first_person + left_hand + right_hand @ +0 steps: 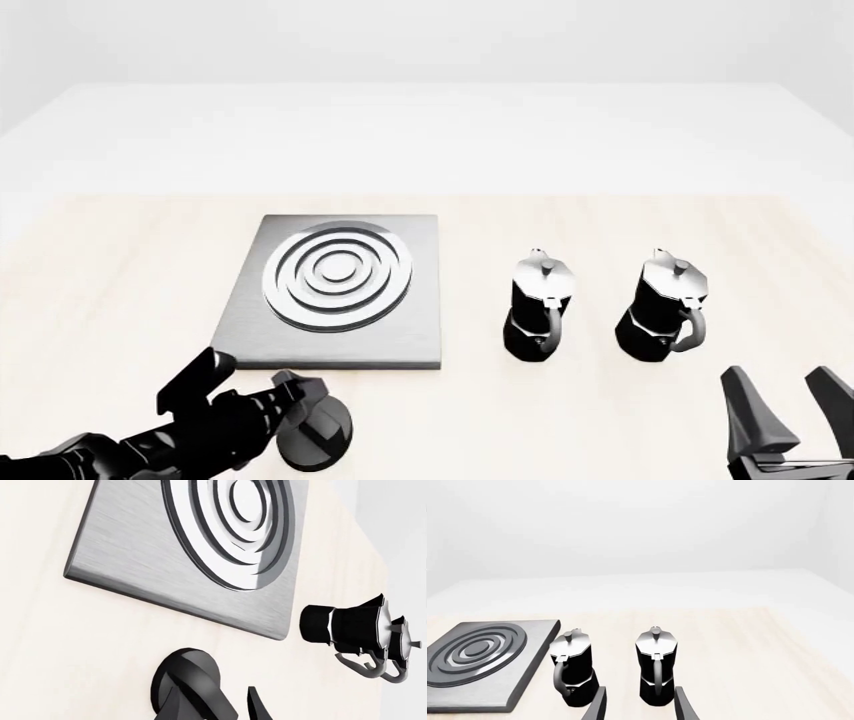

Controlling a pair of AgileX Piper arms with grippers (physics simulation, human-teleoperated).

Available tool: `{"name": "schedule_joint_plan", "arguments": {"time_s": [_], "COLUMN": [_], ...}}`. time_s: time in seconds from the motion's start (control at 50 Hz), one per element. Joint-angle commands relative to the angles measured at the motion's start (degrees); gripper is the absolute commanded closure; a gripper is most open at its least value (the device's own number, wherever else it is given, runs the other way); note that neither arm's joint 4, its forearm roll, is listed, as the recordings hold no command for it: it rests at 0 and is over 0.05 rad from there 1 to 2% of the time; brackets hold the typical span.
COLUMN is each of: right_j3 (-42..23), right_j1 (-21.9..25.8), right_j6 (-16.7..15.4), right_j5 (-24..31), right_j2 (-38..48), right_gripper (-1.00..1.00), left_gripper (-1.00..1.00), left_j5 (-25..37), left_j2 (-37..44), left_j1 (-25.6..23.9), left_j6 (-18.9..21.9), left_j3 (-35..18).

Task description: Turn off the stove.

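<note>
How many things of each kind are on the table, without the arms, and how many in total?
Stove plate: 1
Knob: 1
Moka pots, one nearer the stove plate and one farther from it: 2
Total: 4

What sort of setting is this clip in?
Probably a bare simulated kitchen tabletop: a pale wooden table carrying a stove with its knob and two moka pots, against blank white surroundings.
</note>
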Motion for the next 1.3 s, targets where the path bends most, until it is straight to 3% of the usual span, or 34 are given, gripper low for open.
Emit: {"name": "schedule_joint_plan", "arguments": {"time_s": [0.02,0.68,1.3], "right_j3": [0.04,0.04,0.11], "right_j1": [0.07,0.12,-0.2], "right_j6": [-0.08,0.38,0.18], "right_j5": [-0.79,-1.16,-0.95], "right_j2": [0.81,1.32,1.1], "right_gripper": [-1.0,-1.0,-1.0], "left_gripper": [-1.0,-1.0,-1.0], "left_j5": [-2.38,-9.1,-8.09], "left_j2": [2.21,8.87,11.52], "left_j1": [0.37,-1.68,-4.28], "left_j6": [-0.43,-2.07,-1.21], "left_j3": [-0.64,-1.23,-4.77]}}
